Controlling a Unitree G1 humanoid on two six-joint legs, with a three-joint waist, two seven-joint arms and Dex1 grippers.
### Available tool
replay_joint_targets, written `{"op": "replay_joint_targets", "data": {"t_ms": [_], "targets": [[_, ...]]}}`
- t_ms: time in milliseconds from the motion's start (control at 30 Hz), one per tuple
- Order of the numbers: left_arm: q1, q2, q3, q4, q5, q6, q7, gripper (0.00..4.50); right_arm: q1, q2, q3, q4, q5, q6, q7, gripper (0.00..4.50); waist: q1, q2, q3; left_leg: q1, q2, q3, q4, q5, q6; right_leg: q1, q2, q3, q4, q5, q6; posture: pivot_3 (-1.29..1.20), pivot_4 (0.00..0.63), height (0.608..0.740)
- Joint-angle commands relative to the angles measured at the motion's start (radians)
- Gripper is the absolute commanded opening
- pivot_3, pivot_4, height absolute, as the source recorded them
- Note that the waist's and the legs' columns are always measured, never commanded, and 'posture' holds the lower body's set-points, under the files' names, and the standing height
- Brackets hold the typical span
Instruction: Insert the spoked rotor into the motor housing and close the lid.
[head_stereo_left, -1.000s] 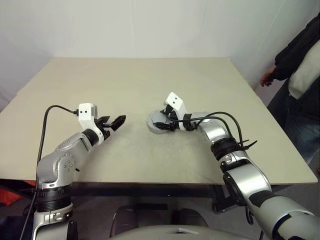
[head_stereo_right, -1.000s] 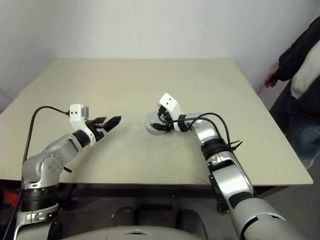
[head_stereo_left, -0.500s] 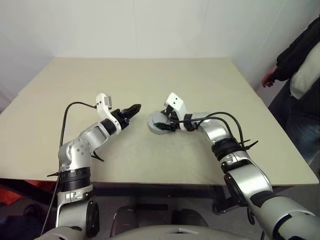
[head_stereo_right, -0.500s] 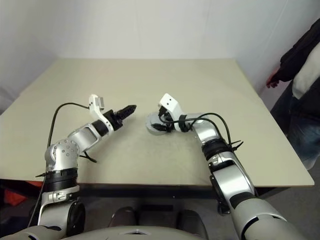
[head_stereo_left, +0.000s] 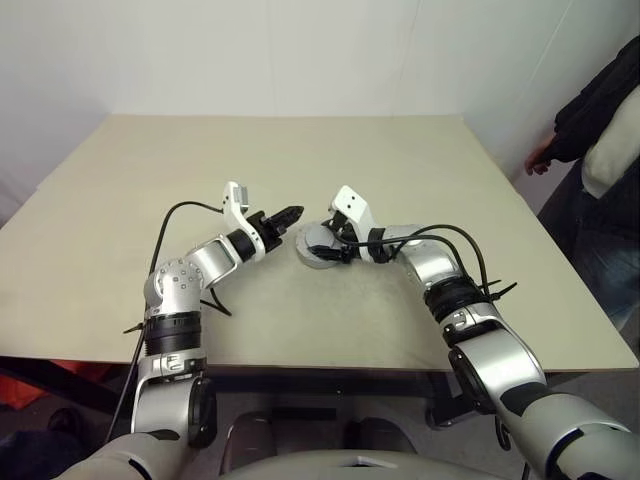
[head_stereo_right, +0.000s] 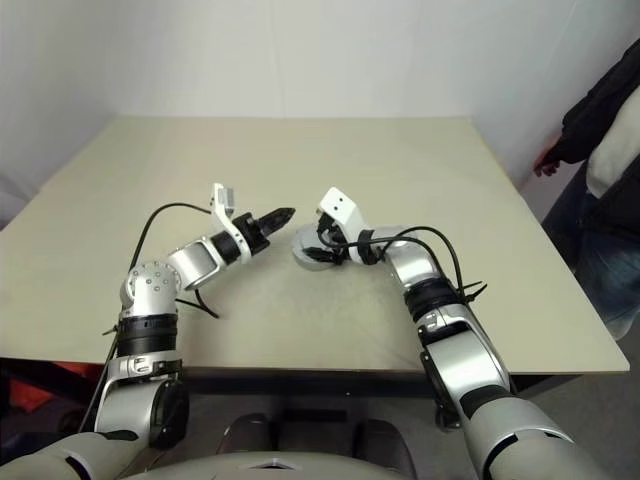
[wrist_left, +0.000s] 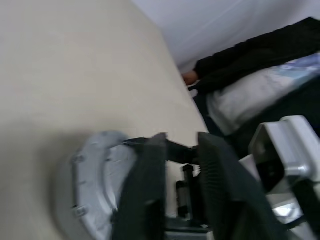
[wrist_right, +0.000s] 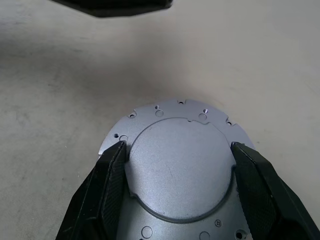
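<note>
The lid (wrist_right: 177, 165), a round grey disc, lies smooth face up at mid-table on the short round motor housing (head_stereo_left: 312, 259). The housing's inside is hidden. The spoked rotor is out of view. My right gripper (head_stereo_left: 323, 244) reaches in from the right, and its fingers (wrist_right: 112, 175) press against both sides of the lid's raised centre. My left gripper (head_stereo_left: 292, 213) hovers just left of the lid, shut with nothing held, its tips pointing nearly level, above and past the back of the lid.
The beige table (head_stereo_left: 300, 150) spreads wide behind and to the left of the parts. A person in dark clothes (head_stereo_left: 600, 110) stands past the table's right edge, one hand (head_stereo_left: 533, 157) near the far right corner.
My left gripper has swung right towards the lid, rolled, and gone from open to shut. The right gripper and lid have not moved.
</note>
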Motion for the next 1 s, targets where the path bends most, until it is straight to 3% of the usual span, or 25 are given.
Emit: {"op": "replay_joint_targets", "data": {"t_ms": [33,500,1000], "targets": [[-0.045,-0.002,-0.003,0.046,0.009,0.002,0.018,0.03,0.047,-0.03,0.042,0.053,-0.071,0.049,-0.021,3.2,0.0,0.0,0.0,0.0,0.0,0.0,0.0,0.0,0.0,0.0,0.0,0.0,0.0,0.0,0.0,0.0,0.0,0.74],[-0.076,-0.012,0.018,0.163,0.04,0.116,0.12,0.03,0.057,-0.032,0.038,0.03,-0.069,0.069,-0.037,3.2,-0.001,0.0,0.0,0.002,-0.003,0.0,-0.009,0.001,-0.001,-0.001,-0.003,0.0,-0.001,-0.001,0.002,0.0,0.0,0.74],[-0.053,-0.044,0.105,0.105,0.008,0.183,0.205,0.03,0.066,-0.045,0.027,-0.044,-0.049,0.143,-0.017,3.2,0.0,0.0,0.0,0.001,-0.004,0.0,-0.011,0.001,-0.001,-0.001,-0.003,-0.001,-0.004,-0.002,0.003,0.0,0.0,0.74]]}}
